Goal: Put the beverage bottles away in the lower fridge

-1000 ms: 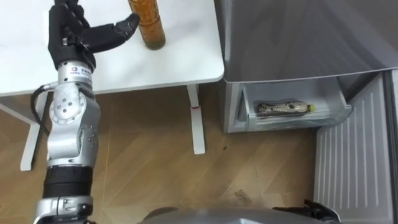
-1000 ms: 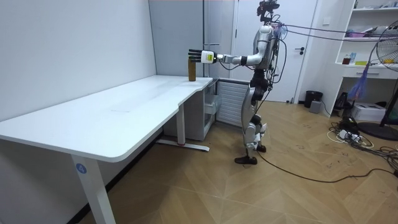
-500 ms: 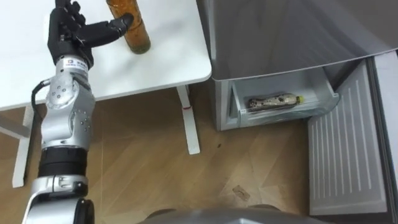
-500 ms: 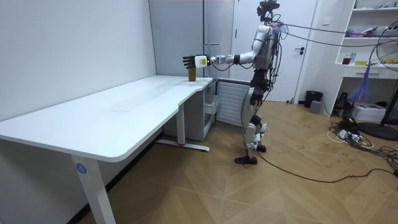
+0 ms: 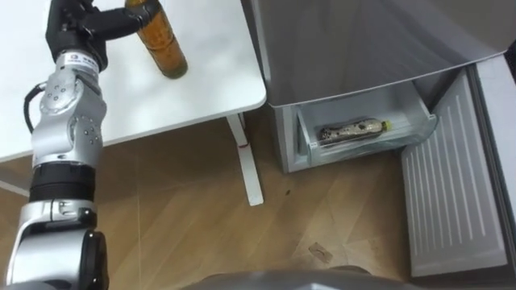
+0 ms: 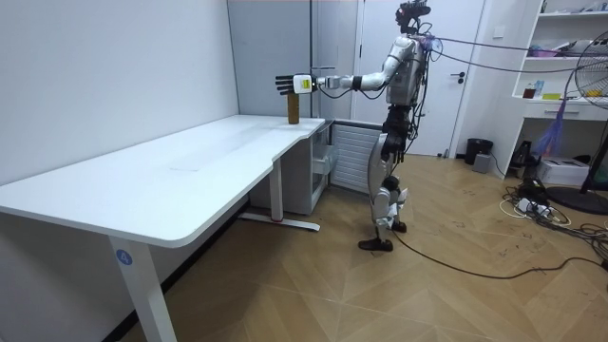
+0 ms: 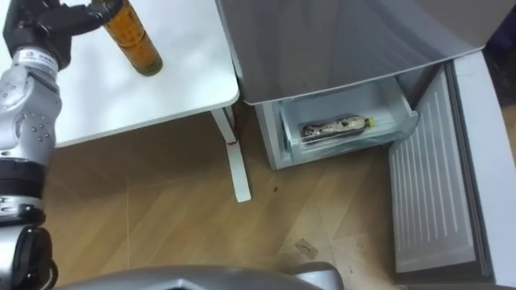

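Reaching across the white table (image 5: pixel 210 72) w/ left hand (image 5: pixel 74 22), fingers straight & spread, thumb by the neck of the amber bottle (image 5: pixel 165 50), nothing gripped yet afaict. Parked upright near the table corner, prob for an easy side grab. Lower fridge drawer (image 5: pixel 423 129) pulled open w/ one drink (image 5: pixel 353 130) lying flat inside already, door (image 5: pixel 451 201) swung wide for access.
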Motion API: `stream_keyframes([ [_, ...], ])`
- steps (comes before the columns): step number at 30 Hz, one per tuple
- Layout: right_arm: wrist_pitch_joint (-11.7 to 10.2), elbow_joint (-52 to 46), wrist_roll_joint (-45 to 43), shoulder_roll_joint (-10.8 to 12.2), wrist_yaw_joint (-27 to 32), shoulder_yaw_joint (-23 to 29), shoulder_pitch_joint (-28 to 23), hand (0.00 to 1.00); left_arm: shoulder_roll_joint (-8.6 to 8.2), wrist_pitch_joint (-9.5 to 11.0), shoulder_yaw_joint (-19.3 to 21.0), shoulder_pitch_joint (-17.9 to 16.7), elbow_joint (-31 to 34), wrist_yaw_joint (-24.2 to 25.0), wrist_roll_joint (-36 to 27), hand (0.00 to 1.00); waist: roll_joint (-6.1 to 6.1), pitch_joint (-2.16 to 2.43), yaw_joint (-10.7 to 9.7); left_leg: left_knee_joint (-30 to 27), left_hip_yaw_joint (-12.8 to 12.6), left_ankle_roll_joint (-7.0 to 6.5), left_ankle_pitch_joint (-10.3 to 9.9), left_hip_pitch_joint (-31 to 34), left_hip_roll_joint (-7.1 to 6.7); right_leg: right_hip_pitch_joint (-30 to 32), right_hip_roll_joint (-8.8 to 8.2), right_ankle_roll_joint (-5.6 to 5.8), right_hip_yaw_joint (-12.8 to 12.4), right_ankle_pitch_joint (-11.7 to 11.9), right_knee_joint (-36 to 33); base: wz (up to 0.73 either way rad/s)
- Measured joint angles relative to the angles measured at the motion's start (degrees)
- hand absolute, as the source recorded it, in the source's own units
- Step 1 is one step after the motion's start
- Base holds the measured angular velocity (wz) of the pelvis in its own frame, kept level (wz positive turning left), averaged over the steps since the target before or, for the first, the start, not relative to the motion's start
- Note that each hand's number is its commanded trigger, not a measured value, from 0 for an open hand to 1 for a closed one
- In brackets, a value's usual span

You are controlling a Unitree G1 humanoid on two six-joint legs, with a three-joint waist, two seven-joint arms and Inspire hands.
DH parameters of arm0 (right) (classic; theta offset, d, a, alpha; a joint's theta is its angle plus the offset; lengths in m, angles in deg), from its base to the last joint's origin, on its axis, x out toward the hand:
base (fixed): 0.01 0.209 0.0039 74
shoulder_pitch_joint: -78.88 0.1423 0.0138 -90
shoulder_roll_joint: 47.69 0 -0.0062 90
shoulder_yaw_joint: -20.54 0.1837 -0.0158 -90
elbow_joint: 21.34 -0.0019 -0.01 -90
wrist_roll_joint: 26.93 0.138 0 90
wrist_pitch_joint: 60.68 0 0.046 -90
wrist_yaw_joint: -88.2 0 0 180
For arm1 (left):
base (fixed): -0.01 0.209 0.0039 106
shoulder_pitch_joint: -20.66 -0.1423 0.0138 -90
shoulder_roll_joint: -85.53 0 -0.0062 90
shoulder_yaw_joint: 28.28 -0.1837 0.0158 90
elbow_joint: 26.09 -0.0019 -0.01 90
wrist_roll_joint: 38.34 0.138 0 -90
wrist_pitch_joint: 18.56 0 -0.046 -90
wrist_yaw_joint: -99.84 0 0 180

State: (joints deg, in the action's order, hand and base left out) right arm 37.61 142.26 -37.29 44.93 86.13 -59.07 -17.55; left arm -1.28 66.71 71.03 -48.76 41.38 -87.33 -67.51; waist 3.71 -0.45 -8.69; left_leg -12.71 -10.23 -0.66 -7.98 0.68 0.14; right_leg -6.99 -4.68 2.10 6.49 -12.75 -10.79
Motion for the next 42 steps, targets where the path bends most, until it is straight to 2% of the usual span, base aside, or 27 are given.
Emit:
stream_keyframes([
  [2, 0.02, 0.01, -1.07, -0.26, 0.09, 0.05, 0.1, 0.0, 0.48, 0.0, 0.0, 0.12, -0.44, 0.03, 0.1, 0.0, -0.27, -0.18, -0.39, 0.0, -0.22, 0.01, 0.0, -0.07, 0.02, -0.07, 0.01, -0.02, -0.22, -0.03, 0.14, -0.02],
  [8, 0.46, -0.02, -2.52, 0.13, -0.03, 2.48, 0.18, 0.0, 0.78, -0.79, 0.04, 1.47, -5.24, 1.0, 0.55, 0.0, -0.28, -0.18, -0.74, -0.01, -0.58, 0.01, -0.01, 0.06, 0.06, 0.25, 0.01, 0.0, -0.57, -0.07, 0.24, -0.02],
  [11, 0.62, -0.26, -2.5, 0.18, 0.07, 4.57, 0.13, 0.0, 0.89, -2.22, 0.2, 1.61, -5.96, 1.43, 0.51, 0.0, -0.79, 0.2, -0.76, -0.06, -0.82, 0.04, -0.02, 0.64, 0.08, 0.99, 0.01, 0.0, -0.97, -0.07, 0.14, -0.06],
  [14, 1.36, -0.79, -3.13, 0.29, 0.64, 4.73, 0.1, 0.0, 1.0, -2.49, 0.27, 1.69, -6.15, 1.18, 0.51, 0.0, -1.23, 0.41, -0.96, -0.12, -0.82, 0.08, -0.07, 0.71, 0.05, 1.12, 0.0, -0.01, -1.31, -0.04, 0.07, -0.05],
  [18, 1.7, -2.68, -3.37, 0.65, 1.17, 6.31, -0.27, 0.0, 1.8, -2.65, 0.31, 2.53, -7.23, 1.15, 0.53, 0.0, -1.15, 0.46, -1.83, -0.14, -0.81, 0.09, -0.09, 0.6, 0.09, 1.09, 0.02, -0.03, -1.37, -0.02, -0.02, 0.0],
  [24, 1.75, -3.02, -3.63, 0.78, 1.83, 6.76, 0.01, 0.0, 1.93, -3.82, 1.43, 4.66, -10.72, 2.0, 0.6, 0.0, -1.0, 0.56, -2.1, -0.05, -0.82, 0.09, -0.31, -0.02, 0.18, 0.95, 0.1, -0.04, -1.82, -0.01, -0.48, -0.05],
  [32, 1.84, -2.67, -3.73, 0.76, 1.88, 6.77, -0.39, 0.0, 1.94, -5.3, 1.72, 4.68, -13.52, 2.81, 0.69, 0.0, -0.76, 0.71, -2.25, -0.08, -1.37, 0.01, -0.45, -0.02, 0.19, 1.17, 0.12, 0.02, -2.84, -0.04, 0.03, -0.05],
  [36, 1.83, -2.55, -3.73, 0.77, 1.87, 6.77, -0.39, 0.0, 1.94, -5.36, 1.73, 4.68, -13.52, 2.82, 0.69, 0.0, -0.46, 0.86, -2.34, -0.06, -1.5, 0.04, -0.48, -0.03, 0.19, 1.15, 0.12, 0.04, -3.13, -0.02, 0.0, -0.03],
  [42, 1.82, -2.58, -3.74, 0.78, 1.85, 6.79, -0.38, 0.0, 1.94, -5.36, 1.74, 4.68, -13.52, 2.81, 0.68, 0.0, -0.38, 0.86, -2.57, -0.05, -1.52, 0.15, -0.7, -0.03, 0.2, 1.18, 0.12, 0.04, -3.26, -0.02, 0.1, 0.0],
])
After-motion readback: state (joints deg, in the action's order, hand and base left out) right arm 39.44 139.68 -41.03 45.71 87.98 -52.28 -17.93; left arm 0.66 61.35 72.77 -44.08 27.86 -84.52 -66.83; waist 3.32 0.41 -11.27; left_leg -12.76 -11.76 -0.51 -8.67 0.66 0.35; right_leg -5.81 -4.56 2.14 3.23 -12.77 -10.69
